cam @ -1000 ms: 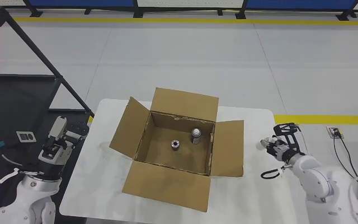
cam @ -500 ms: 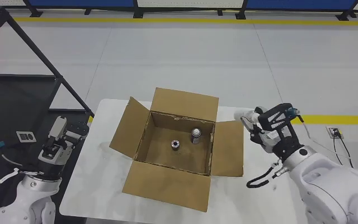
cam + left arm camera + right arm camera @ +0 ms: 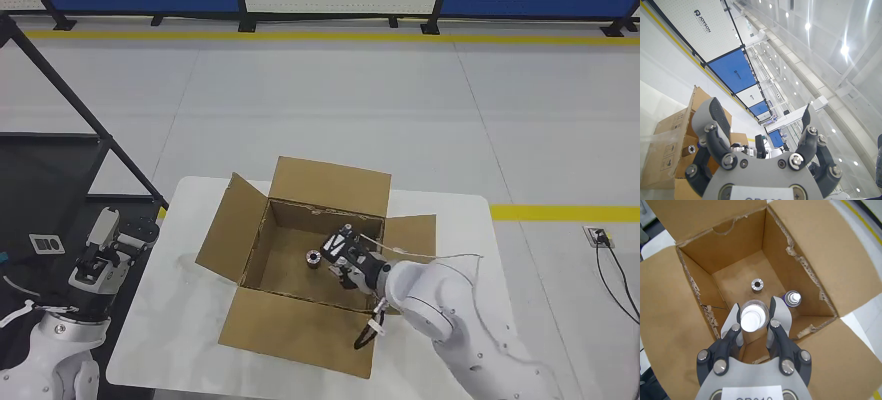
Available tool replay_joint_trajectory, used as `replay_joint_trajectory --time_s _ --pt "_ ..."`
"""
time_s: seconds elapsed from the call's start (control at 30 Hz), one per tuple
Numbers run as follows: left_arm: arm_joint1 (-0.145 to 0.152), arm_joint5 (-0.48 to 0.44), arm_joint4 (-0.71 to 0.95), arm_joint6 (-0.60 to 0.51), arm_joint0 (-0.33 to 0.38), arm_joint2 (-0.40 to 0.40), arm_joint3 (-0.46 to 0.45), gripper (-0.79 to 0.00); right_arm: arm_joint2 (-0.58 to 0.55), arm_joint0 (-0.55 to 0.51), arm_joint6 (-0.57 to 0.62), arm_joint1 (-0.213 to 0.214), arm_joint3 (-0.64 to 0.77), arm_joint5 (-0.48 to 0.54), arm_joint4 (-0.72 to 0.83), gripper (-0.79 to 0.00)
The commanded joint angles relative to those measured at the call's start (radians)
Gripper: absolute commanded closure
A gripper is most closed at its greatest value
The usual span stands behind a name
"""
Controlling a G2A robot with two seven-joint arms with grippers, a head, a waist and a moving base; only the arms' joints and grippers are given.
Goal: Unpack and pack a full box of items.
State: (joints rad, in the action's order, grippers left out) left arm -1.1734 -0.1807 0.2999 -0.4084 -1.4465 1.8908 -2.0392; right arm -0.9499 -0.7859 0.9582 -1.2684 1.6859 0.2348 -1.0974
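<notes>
The right gripper (image 3: 754,308) is clamped on a clear plastic bottle with a white cap (image 3: 753,317) and holds it upright over the open brown cardboard box (image 3: 738,249). On the box floor stand a short steel cylinder with a bored centre (image 3: 757,286) and, towards one corner, a purple spray can with a white nozzle (image 3: 792,298). A white sticker on the gripper's base is cut off and unreadable.

The left gripper (image 3: 761,111) gapes wide beside the white table (image 3: 170,300). Black handling pictograms (image 3: 668,149) mark the box's outer side wall.

A second ago the right arm was past the table's right edge. The left has not moved.
</notes>
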Motion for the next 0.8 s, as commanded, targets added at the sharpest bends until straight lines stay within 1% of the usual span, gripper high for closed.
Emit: replay_joint_trajectory --time_s 0.0,0.2,0.37,0.4,0.5,0.53,0.63,0.77 --pt "0.0 0.0 0.0 0.0 0.0 0.0 0.0 -0.785 0.027 0.02 -0.014 -0.009 -0.047 -0.016 -0.002 0.0" --pt "0.0 0.0 0.0 0.0 0.0 0.0 0.0 -0.785 0.107 0.081 -0.055 -0.039 -0.192 -0.054 -0.035 0.0" --pt "0.0 0.0 0.0 0.0 0.0 0.0 0.0 -0.785 0.144 0.117 -0.087 -0.06 -0.29 -0.069 -0.029 0.0" --pt "0.0 0.0 0.0 0.0 0.0 0.0 0.0 -0.785 0.15 0.123 -0.097 -0.064 -0.305 -0.072 -0.027 -0.068" --pt "0.0 0.0 0.0 0.0 0.0 0.0 0.0 -0.785 0.161 0.136 -0.116 -0.074 -0.345 -0.068 -0.015 -0.2" --pt "0.0 0.0 0.0 0.0 0.0 0.0 0.0 -0.785 0.163 0.139 -0.119 -0.077 -0.354 -0.067 -0.014 -0.28" --pt "0.0 0.0 0.0 0.0 0.0 0.0 0.0 -0.785 0.165 0.141 -0.127 -0.082 -0.364 -0.066 -0.01 -0.32" --pt "0.0 0.0 0.0 0.0 0.0 0.0 0.0 -0.785 0.156 0.134 -0.126 -0.083 -0.348 -0.064 -0.017 -0.403"
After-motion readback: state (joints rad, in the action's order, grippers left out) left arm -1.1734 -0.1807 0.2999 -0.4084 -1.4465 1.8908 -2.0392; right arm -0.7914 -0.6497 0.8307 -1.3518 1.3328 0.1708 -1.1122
